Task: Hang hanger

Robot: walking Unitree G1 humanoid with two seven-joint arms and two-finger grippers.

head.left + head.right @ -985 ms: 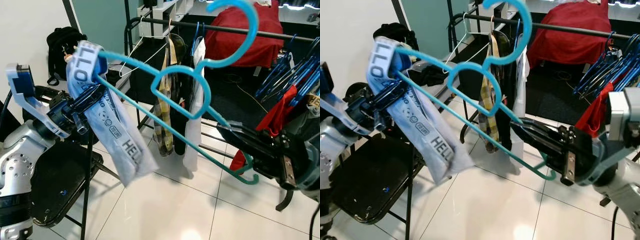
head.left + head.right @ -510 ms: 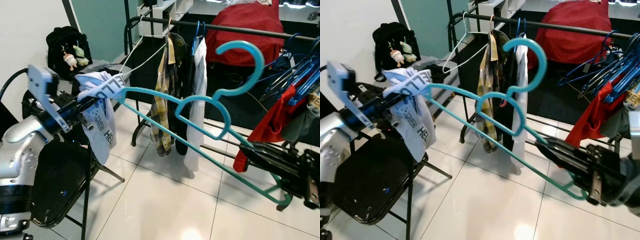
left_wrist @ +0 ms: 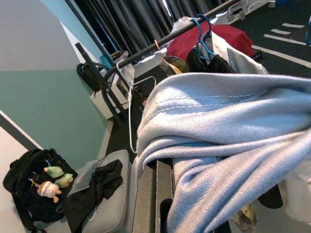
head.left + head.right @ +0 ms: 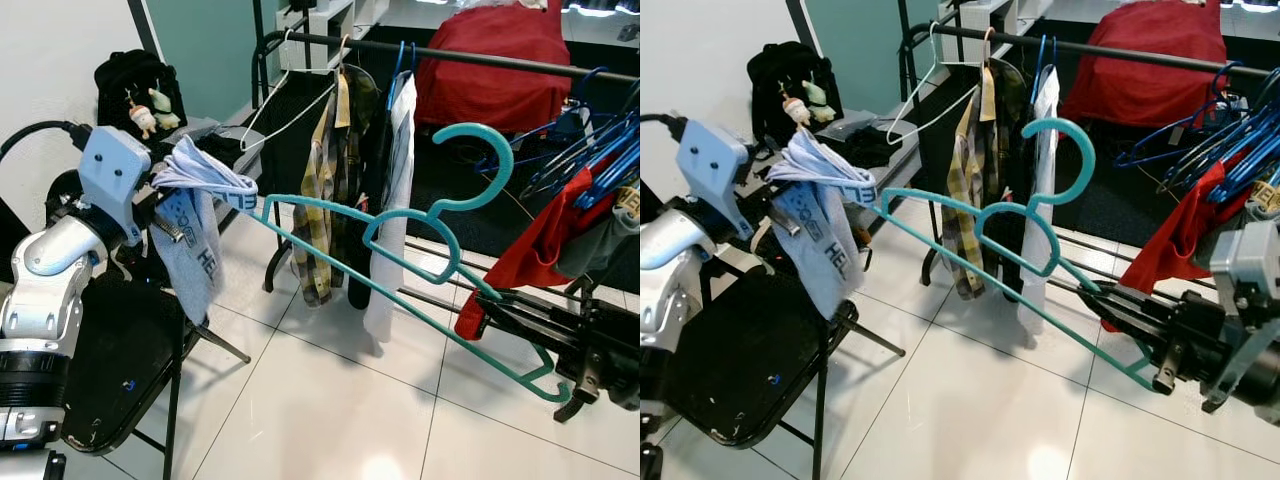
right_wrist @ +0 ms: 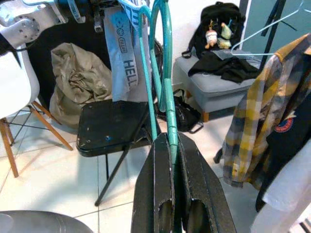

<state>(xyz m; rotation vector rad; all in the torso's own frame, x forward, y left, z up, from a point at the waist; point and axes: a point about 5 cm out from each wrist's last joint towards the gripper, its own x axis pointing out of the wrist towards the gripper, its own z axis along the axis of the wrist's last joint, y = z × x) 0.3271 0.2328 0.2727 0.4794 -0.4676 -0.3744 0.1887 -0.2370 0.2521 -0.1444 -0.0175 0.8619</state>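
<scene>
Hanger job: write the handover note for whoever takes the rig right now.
Right gripper: fingers shut on one sloping arm of the teal hanger, holding it tilted in mid-air, hook up, short of the clothes rail.
Left gripper: fingers under the grey garment, which drapes over them at the hanger's far end above the black folding chair; grip not visible.
Done: hanger lifted and carried near the rail.
Left: get the garment properly on the hanger, hook it over the rail, release.
</scene>
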